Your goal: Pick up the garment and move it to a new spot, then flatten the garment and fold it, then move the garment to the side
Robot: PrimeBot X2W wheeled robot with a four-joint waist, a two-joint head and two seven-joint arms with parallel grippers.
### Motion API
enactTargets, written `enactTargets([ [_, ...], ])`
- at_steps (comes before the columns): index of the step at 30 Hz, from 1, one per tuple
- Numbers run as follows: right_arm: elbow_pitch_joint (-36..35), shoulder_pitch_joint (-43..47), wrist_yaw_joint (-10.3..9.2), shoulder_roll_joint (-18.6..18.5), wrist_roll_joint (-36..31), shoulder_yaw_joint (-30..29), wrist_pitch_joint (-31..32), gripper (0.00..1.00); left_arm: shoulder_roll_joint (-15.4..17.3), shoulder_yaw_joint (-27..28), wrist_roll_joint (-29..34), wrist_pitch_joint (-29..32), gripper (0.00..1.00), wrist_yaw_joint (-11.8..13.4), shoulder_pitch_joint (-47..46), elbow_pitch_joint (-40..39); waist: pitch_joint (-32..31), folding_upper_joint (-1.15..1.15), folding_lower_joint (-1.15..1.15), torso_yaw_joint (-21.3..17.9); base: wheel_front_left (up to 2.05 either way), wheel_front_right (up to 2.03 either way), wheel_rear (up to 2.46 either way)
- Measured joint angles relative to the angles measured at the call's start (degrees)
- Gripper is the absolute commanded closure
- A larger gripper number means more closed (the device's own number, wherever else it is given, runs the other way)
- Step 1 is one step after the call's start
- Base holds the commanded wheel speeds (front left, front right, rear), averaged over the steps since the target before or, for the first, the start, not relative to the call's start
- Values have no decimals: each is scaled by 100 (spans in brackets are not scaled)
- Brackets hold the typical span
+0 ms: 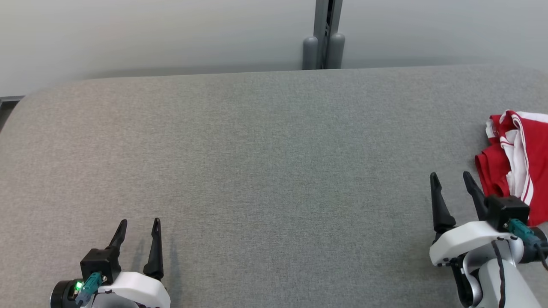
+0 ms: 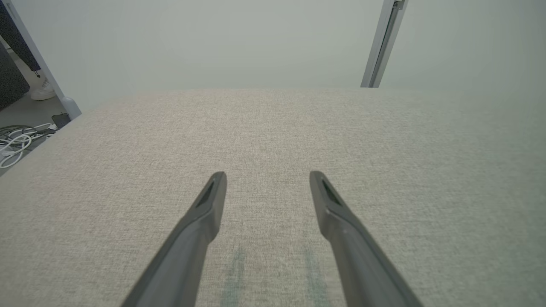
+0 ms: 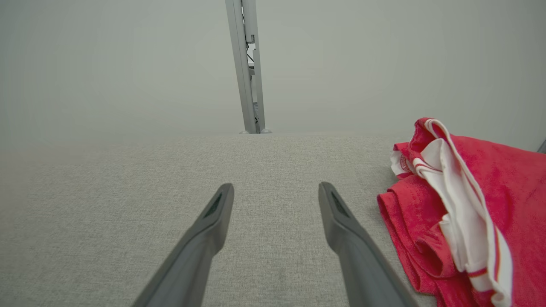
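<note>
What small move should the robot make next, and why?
Probably move the right gripper a little to its right, over the red and white garment. Its jaws stand open and empty, and the garment lies folded in layers on the grey surface just beside it, untouched. The left gripper is far off.

The head camera looks down from high above the near edge of the worktop toward its far edge, taking in most of the width. Each wrist camera sits low and close over the surface, one behind the left tool and one behind the right tool, both facing the far edge. All three views share the post there. The head and right wrist views share the garment at the right edge.
</note>
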Motion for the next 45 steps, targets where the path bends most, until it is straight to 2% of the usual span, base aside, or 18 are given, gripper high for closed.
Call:
enactTargets([
  [9, -197, 342, 0, 2, 332, 502, 0, 0, 0, -5, -124, 1, 0, 83, 149, -92, -270, 0, 0, 169, 0, 0, 0],
  [16, -309, 536, 0, 8, 327, 614, 0, 0, 1, 19, -227, 0, 0, 47, 251, -83, -410, 0, 0, 205, 0, 0, 0],
  [28, -252, 502, 0, 0, 164, 517, 0, 0, -2, -20, -242, 0, 0, 24, 119, -2, -104, 0, 0, 110, 0, 0, 0],
  [45, -157, 591, 0, 38, 189, 545, 0, 0, -33, -63, -242, 1, 0, 49, 233, 85, -112, 0, 0, 69, 0, 0, 0],
])
